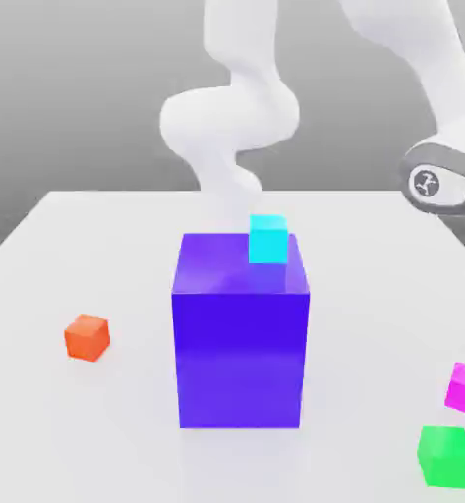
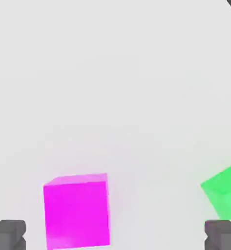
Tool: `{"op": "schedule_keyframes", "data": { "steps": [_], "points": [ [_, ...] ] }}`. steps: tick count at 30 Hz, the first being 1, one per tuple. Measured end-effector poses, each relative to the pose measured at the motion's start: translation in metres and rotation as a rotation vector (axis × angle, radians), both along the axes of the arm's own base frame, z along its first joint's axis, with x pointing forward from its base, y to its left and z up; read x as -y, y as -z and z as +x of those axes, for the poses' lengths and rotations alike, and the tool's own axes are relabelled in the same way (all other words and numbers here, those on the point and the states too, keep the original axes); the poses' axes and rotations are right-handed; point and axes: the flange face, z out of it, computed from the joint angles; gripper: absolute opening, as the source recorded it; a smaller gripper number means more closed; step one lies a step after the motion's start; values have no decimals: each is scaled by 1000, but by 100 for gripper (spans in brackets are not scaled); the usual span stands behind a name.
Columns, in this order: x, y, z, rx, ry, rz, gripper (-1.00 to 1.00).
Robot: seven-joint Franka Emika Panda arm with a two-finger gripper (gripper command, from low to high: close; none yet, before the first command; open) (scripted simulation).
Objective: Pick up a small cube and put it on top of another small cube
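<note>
Magenta cube (image 2: 77,211) rests on the white table (image 2: 112,88) between the 2 spread fingertips (image 2: 8,233) of the gripper (image 2: 115,235), untouched; the green cube (image 2: 225,194) lies just beside it. 1 large blue block (image 1: 240,334) carries a cyan cube (image 1: 268,239); an orange cube (image 1: 87,337) sits well apart.

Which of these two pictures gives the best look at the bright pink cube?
The hand view: the pink cube is large there, with its top and front faces plain, lying on the white table between the gripper's dark fingertips. In the exterior view it sits small at the right edge, partly cut off, beside the green cube.
</note>
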Motion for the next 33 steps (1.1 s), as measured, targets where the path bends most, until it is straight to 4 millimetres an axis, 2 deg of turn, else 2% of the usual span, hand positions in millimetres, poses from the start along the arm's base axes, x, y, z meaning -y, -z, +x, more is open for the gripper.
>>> {"op": "schedule_keyframes", "data": {
  "steps": [3,4,11,16,20,25,27,29,30,33],
  "points": [
    [-1,39,-3,-4,-8,-5,0],
    [-1,50,-4,-5,-9,-5,-100],
    [-1,52,-4,-5,-9,-6,-100],
    [0,-1,-3,-5,-11,-6,-100],
    [21,-26,40,-6,-71,-5,-100],
    [63,-53,101,-6,-159,-5,-100],
    [73,-44,114,-6,-177,-6,-100],
    [75,-19,117,-6,-182,-6,-100],
    [76,-5,117,-6,-182,-6,100],
    [76,-5,117,-6,-182,-6,100]
  ]
}}
